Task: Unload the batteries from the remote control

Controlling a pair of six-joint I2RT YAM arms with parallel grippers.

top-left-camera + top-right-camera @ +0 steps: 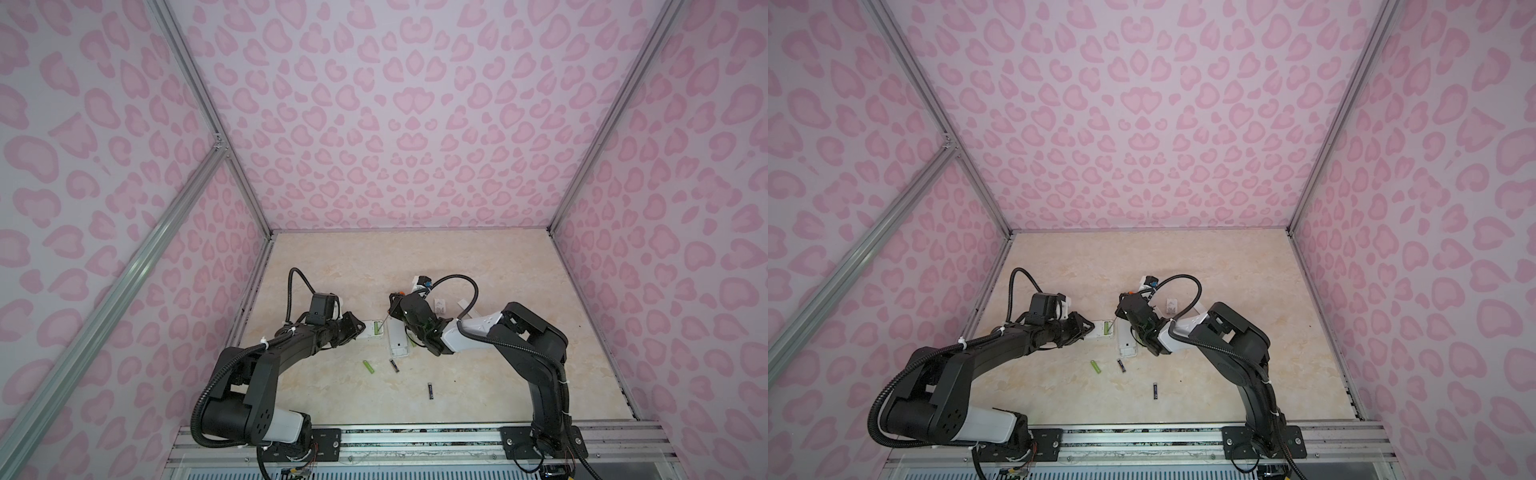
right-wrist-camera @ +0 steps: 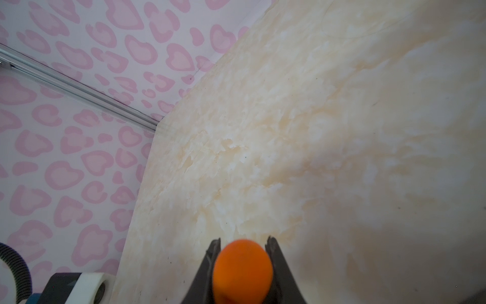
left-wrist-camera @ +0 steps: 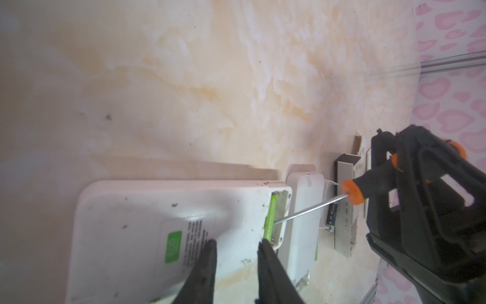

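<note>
Green battery (image 3: 271, 218): in the open slot at the end of the white remote (image 3: 147, 210).
Loose batteries: one green (image 1: 368, 366) and two black (image 1: 393, 365) (image 1: 431, 390) lie on the tabletop (image 1: 478, 266), nearer the robot's base.
Screwdriver (image 3: 310, 208): thin tip at the slotted battery's side.
Right fingers (image 2: 207, 263): holding the screwdriver's orange handle.
Left fingers (image 3: 205, 265): narrow gap, tips on the remote's back; cannot tell if they squeeze.
Second remote (image 1: 398, 347): just beside the first.
</note>
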